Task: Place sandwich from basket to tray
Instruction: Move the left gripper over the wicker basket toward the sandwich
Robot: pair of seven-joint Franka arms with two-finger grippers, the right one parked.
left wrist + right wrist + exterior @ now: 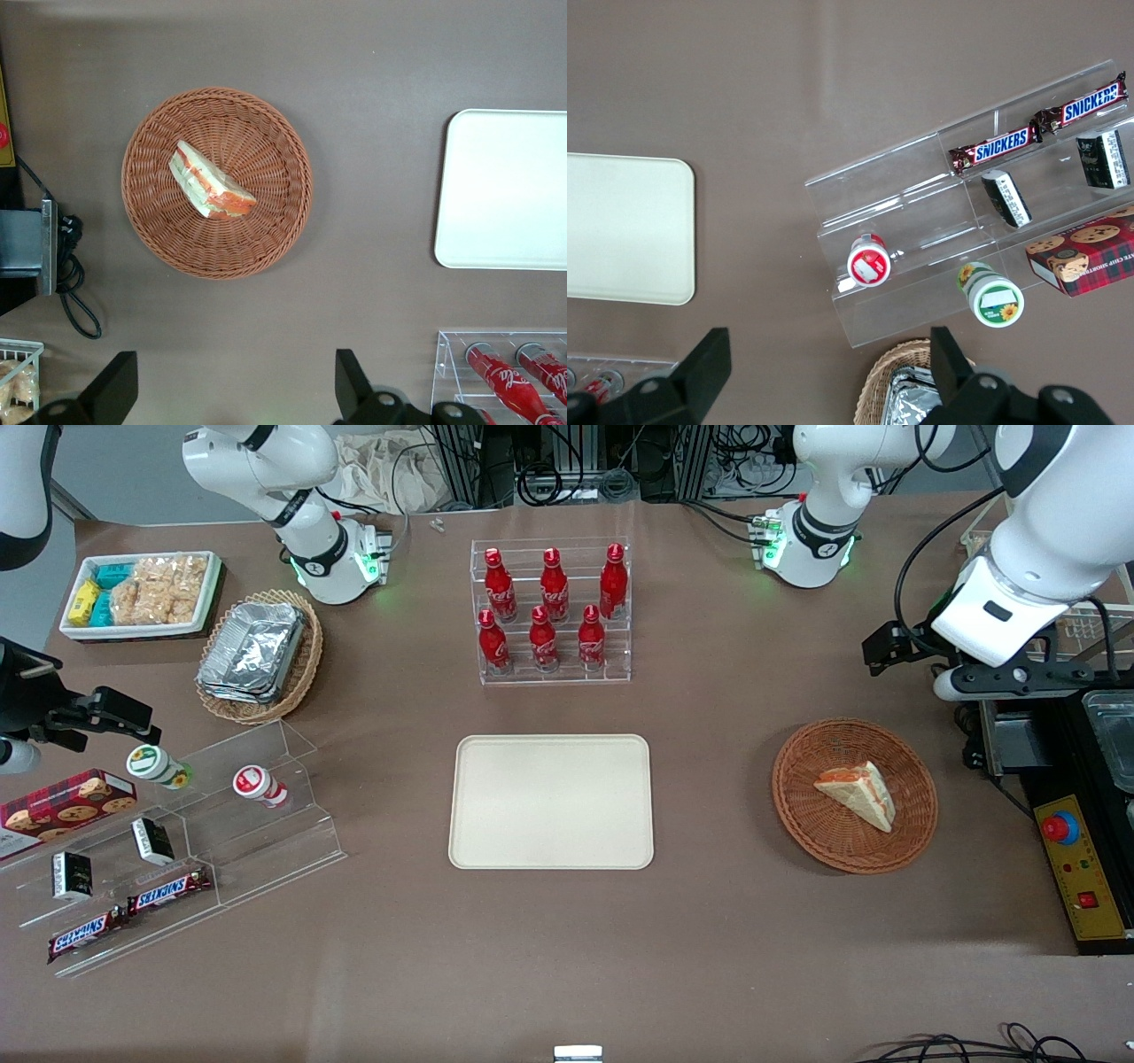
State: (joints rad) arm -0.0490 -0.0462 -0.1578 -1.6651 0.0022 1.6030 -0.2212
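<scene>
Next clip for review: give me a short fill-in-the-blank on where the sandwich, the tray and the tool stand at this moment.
1. The sandwich lies in the reddish-brown ____.
2. The tray holds ____ items.
3. The tool hangs above the table with its fingers ____, gripping nothing.
4. The rack nearest the tray, farther from the front camera, holds ____ red bottles.

Missing words: basket; no; open; six
</scene>
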